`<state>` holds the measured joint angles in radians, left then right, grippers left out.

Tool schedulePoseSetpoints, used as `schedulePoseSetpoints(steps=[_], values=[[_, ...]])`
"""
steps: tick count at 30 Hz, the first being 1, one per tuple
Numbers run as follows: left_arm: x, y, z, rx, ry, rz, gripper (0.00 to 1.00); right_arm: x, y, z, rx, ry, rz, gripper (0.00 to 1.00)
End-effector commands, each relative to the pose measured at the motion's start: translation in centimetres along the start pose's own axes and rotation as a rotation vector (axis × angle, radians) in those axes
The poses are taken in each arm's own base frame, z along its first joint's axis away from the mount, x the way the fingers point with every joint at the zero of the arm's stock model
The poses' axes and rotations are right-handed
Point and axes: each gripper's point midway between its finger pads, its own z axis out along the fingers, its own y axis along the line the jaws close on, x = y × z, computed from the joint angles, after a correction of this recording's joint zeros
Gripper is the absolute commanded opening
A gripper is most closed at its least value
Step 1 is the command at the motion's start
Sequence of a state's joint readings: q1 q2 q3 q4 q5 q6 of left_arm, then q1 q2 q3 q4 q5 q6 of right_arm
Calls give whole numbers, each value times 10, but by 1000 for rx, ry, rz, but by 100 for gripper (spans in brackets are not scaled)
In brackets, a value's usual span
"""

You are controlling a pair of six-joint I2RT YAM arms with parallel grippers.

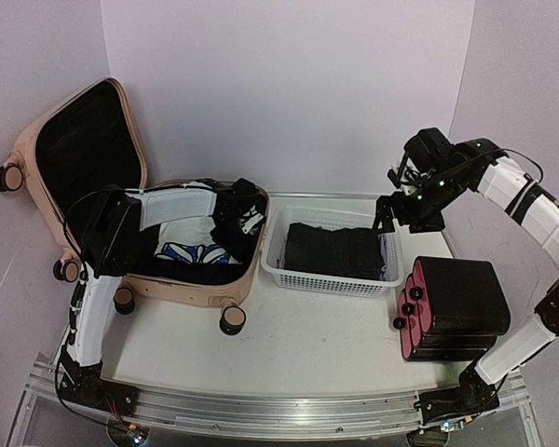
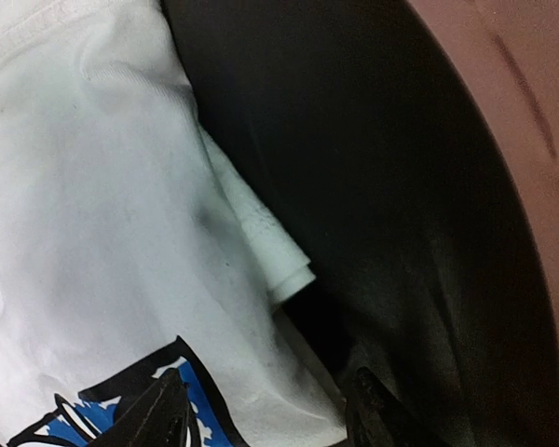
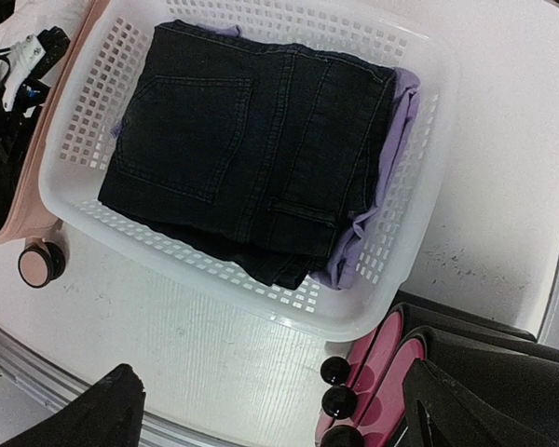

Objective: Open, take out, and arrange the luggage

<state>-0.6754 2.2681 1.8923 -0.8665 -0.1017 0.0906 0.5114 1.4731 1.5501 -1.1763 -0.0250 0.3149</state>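
While the luggage [image 1: 182,291] lies open on the bench [image 1: 307,335], lid raised, the left pincer [image 2: 265,414] hangs inside it, jaws parted just above a white printed garment [image 2: 93,233]. The right pincer [image 3: 279,424], jaws wide and empty, hovers above the basket [image 3: 74,130] of dark jeans [image 3: 252,140].

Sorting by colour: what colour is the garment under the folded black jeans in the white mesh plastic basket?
The garment is pale purple; right wrist view shows it best.

Pale lilac walls [image 1: 289,84], white table [image 1: 298,326]
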Motion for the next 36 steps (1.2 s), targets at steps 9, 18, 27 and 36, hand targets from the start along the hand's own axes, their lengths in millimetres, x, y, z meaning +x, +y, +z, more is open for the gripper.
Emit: schedulePoseSetpoints(steps=[9, 18, 27, 36], values=[[22, 23, 14, -142, 113, 64, 45, -45, 30, -4, -112, -67, 45, 98], [29, -1, 7, 47, 108, -30, 65, -49, 34, -5, -130, -82, 63, 98], [36, -9, 3, 77, 98, -7, 70, -41, 31, -6, -130, -82, 88, 98], [50, 5, 15, 3, 98, 24, 62, -40, 30, -7, -129, -81, 91, 98]])
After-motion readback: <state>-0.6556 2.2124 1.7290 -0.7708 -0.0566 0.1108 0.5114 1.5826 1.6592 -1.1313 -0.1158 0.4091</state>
